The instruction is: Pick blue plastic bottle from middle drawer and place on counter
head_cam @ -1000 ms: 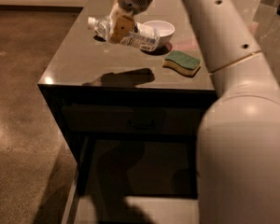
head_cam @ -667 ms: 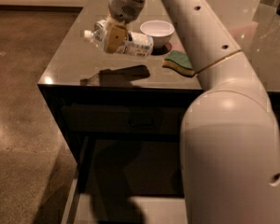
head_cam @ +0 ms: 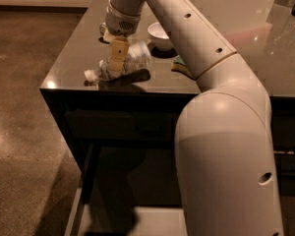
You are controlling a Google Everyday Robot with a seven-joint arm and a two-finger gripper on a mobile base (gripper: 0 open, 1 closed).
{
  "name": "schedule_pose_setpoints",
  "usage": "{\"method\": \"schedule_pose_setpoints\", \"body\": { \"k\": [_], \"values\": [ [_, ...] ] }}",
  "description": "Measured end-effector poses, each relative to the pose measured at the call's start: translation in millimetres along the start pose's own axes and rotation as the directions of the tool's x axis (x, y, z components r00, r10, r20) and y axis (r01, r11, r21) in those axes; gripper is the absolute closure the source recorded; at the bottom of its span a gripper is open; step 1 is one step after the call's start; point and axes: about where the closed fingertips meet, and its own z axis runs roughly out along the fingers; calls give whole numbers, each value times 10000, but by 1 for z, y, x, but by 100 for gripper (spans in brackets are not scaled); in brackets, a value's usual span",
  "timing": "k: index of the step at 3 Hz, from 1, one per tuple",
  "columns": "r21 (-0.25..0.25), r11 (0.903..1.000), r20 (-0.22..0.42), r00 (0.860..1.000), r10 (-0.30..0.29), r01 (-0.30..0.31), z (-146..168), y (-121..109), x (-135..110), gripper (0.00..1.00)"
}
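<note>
At the front of the bench [head_cam: 71, 58], our hand [head_cam: 117, 67] has released the bottle [head_cam: 137, 56]

The small clear plastic bottle [head_cam: 136, 58] with white cap is released, cap leftward, onto the glossy grey-brown counter [head_cam: 73, 58] near its front edge, under the open gripper [head_cam: 117, 69]. The wide pale-floored middle drawer [head_cam: 157, 224] is positioned open below.
</note>
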Motion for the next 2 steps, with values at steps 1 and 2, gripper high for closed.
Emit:
{"method": "schedule_pose_setpoints", "body": {
  "k": [1,2],
  "values": [
    [127,9997,-137,9997,-186,188,-1,-8,-9,0],
    [383,9992,272,9996,80,-90,-17,-15,-7,0]
  ]
}}
